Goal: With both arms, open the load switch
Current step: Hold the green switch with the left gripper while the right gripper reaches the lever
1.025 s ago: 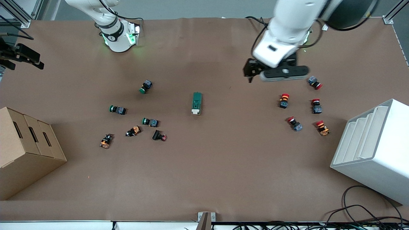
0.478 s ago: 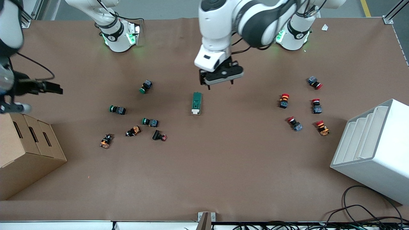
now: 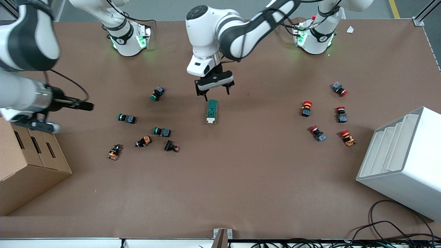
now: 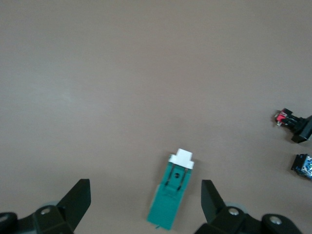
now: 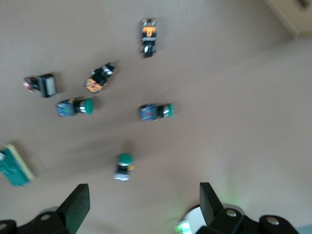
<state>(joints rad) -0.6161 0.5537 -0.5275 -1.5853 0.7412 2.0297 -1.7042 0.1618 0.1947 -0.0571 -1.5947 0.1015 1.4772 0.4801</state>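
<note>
Brown worktop [image 3: 241, 179]: our left tool [image 3: 214, 90], fingers apart, hovers over the small, rigid load switch [image 3: 212, 111]; we'd pinch its green sides. Right tool [image 5: 141, 204] is also spread.

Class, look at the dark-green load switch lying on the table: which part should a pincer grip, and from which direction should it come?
Grip the load switch across its long green sides, coming straight down from above. It lies flat, its narrow width fits between open fingers, and the white toggle at the end nearer the front camera stays free. The left pincer, open over its other end, looks best placed. The right pincer is open too.
</note>
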